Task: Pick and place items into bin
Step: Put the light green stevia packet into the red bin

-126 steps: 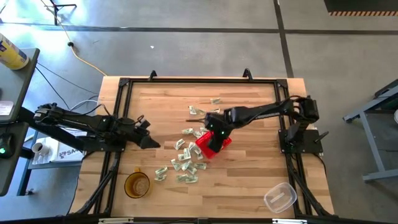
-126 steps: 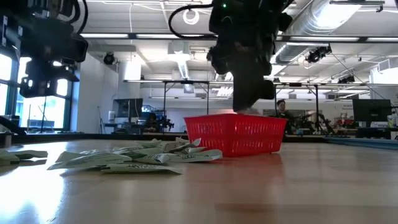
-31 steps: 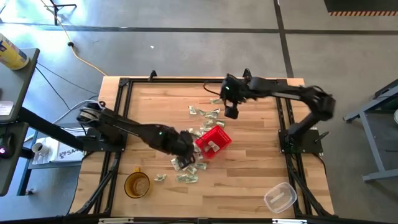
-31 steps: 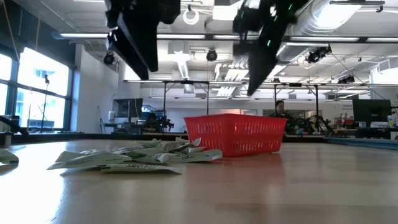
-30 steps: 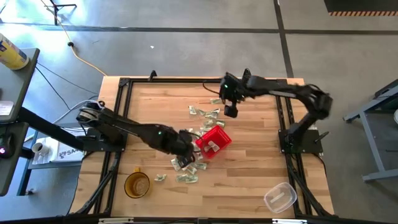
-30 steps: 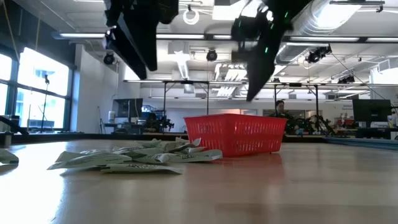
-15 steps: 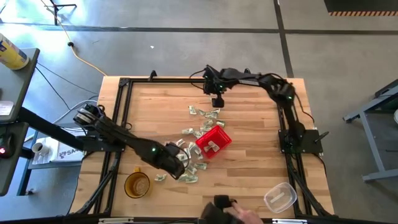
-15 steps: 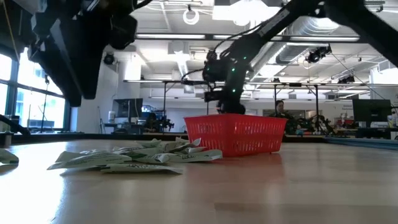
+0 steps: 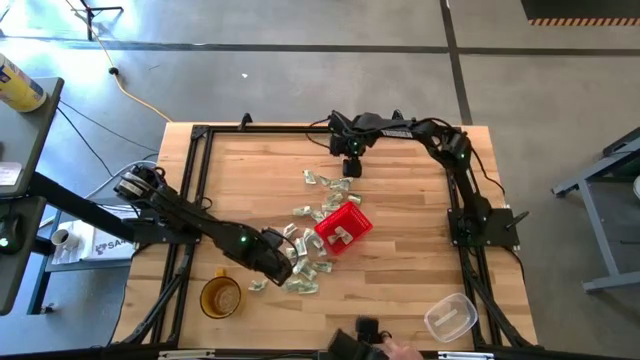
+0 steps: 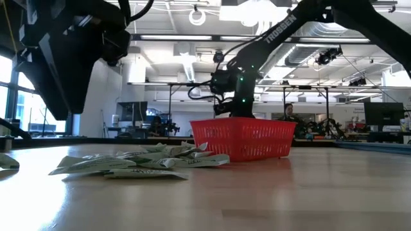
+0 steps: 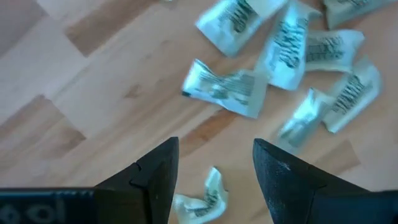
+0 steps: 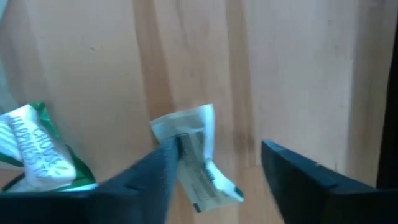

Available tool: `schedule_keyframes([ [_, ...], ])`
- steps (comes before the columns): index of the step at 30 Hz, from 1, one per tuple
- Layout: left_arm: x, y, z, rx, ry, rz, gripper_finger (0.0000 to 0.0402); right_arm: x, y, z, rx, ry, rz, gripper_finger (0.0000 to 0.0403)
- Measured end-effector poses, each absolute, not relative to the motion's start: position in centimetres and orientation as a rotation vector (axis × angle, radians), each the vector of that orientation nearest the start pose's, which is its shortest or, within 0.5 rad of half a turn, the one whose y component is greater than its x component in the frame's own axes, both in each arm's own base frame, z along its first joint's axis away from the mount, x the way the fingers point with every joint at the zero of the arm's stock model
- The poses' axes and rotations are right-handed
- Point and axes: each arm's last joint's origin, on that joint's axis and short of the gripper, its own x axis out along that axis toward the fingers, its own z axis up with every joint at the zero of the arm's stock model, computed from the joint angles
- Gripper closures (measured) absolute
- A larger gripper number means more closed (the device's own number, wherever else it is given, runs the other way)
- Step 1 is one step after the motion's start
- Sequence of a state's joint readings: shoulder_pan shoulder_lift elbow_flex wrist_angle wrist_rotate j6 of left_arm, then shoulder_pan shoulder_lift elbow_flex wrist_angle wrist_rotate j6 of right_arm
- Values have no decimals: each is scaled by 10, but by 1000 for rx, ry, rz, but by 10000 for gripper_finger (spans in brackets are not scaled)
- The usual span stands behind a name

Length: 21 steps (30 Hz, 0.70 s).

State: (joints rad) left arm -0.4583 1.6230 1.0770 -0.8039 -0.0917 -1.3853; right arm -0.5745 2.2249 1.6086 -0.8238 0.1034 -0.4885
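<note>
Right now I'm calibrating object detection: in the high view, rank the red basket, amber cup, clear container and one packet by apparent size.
1. Red basket
2. Clear container: close to the basket, so that order is unsure
3. Amber cup
4. One packet, clearly smallest

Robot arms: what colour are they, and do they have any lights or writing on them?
Both arms are dark, nearly black, and made of thin jointed pieces. The left gripper has two chunky dark fingers with slanted tips, and so does the right gripper. Each arm shows a tiny green light, and thin black cables loop near the right arm's wrist. White letters run along the right arm in the low view.
</note>
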Motion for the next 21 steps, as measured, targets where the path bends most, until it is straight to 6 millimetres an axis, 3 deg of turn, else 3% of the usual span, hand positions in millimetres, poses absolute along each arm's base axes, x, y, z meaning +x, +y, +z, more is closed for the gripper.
schedule_keyframes([
  [6, 265, -128, 197, -784, 1245, 589, 160, 366, -222, 136, -1, 1533, -190, 381],
  [10, 265, -128, 199, -774, 1243, 574, 160, 368, -210, 162, 94, 1539, -193, 382],
  [12, 265, -128, 200, -771, 1240, 564, 160, 366, -196, 198, 121, 1482, -179, 394],
  [14, 265, -128, 200, -752, 1245, 550, 160, 359, -170, 247, 124, 1384, -133, 398],
  [16, 265, -128, 200, -726, 1251, 530, 160, 350, -142, 281, 166, 1296, -68, 394],
  [18, 265, -128, 200, -689, 1259, 500, 160, 343, -115, 296, 226, 1262, -9, 397],
  [21, 265, -129, 200, -650, 1292, 440, 160, 342, -81, 294, 269, 1268, 3, 399],
])
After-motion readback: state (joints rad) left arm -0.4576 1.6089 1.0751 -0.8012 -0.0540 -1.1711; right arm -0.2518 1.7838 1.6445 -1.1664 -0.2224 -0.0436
